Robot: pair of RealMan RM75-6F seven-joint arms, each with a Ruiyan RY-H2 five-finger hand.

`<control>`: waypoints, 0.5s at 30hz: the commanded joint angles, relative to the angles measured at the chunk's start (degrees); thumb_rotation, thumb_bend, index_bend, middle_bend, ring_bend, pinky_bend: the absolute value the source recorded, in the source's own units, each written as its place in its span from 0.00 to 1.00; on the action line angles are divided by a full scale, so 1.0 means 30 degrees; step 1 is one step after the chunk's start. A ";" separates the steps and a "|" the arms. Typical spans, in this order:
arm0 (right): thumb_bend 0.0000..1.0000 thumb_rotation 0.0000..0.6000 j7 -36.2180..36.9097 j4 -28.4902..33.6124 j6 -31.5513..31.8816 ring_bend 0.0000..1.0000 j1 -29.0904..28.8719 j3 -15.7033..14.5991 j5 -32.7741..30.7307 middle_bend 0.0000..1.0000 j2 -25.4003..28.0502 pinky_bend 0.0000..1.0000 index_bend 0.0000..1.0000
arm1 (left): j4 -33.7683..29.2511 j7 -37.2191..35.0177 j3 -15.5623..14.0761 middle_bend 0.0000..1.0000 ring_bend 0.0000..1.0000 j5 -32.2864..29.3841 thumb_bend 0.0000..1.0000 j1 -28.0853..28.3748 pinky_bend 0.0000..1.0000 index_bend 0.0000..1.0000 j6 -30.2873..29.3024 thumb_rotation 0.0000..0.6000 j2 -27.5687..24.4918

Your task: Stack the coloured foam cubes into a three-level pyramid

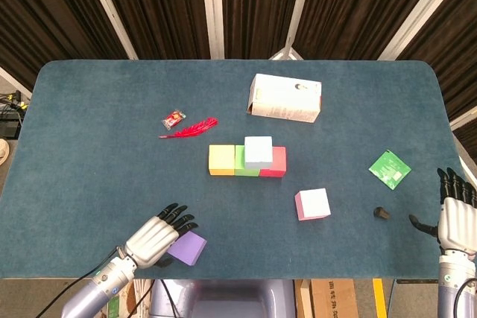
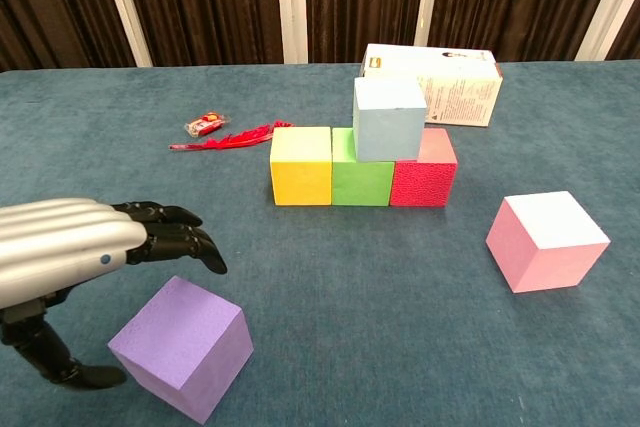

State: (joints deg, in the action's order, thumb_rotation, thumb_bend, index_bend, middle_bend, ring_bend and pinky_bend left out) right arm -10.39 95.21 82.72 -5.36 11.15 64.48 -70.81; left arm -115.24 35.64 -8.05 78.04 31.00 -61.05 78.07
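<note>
**Two cubes left to place; purple one under the left hand**

Purple cube (image 2: pixel 182 348) sits near the table's front-left edge, well apart from the stack. Left hand (image 2: pixel 70 247) hovers over its near-left side, fingers (image 2: pixel 185 242) extended and apart, thumb low beside the cube; no grip yet.

Stack so far: yellow cube (image 2: pixel 301 165), green cube (image 2: pixel 361 174) and red cube (image 2: pixel 423 168) in a row, light-blue cube (image 2: pixel 388 117) on top, over the green/red seam.

Judgement: lower the hand squarely, thumb on one face and fingers on the opposite one, squeeze gently since foam yields. Place over the yellow/green seam, touching the light-blue cube.

Pink cube (image 2: pixel 545 239) waits at right. Right hand (image 1: pixel 455 214) idles near the table's right edge, fingers spread, holding nothing.
</note>
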 commanded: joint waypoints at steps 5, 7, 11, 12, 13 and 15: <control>0.17 1.00 0.0002 -0.0019 0.0042 0.00 0.0014 0.0092 -0.0091 0.00 -0.0086 0.00 0.00 | 0.0088 0.0390 0.0236 0.17 0.00 -0.0528 0.29 0.0037 0.00 0.22 0.0249 1.00 0.0427; 0.17 1.00 -0.0007 -0.0031 0.0020 0.00 0.0016 0.0115 -0.0143 0.00 -0.0093 0.00 0.00 | 0.0112 0.0417 0.0273 0.18 0.00 -0.0550 0.30 0.0029 0.00 0.23 0.0260 1.00 0.0494; 0.17 1.00 -0.0011 0.0013 -0.0003 0.00 0.0026 0.0153 -0.0214 0.00 -0.0076 0.00 0.00 | 0.0160 0.0470 0.0342 0.19 0.00 -0.0607 0.30 0.0040 0.00 0.24 0.0311 1.00 0.0576; 0.17 1.00 -0.0030 0.0005 -0.0016 0.00 0.0031 0.0159 -0.0253 0.00 -0.0076 0.00 0.00 | 0.0160 0.0485 0.0367 0.20 0.00 -0.0645 0.30 0.0057 0.00 0.24 0.0348 1.00 0.0592; 0.17 1.00 -0.0078 -0.0015 -0.0038 0.00 0.0026 0.0164 -0.0310 0.00 -0.0100 0.00 0.00 | 0.0164 0.0497 0.0390 0.20 0.00 -0.0682 0.30 0.0077 0.00 0.24 0.0390 1.00 0.0614; 0.17 1.00 -0.0314 -0.0025 -0.0067 0.00 -0.0014 0.0140 -0.0386 0.00 -0.0189 0.00 0.00 | 0.0141 0.0560 0.0413 0.21 0.00 -0.0766 0.31 0.0114 0.00 0.25 0.0473 1.00 0.0641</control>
State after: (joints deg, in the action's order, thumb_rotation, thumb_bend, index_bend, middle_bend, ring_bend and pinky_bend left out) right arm -10.94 95.16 82.59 -5.33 11.61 63.46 -71.21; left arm -114.80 37.27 -6.83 75.79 31.30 -59.68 79.97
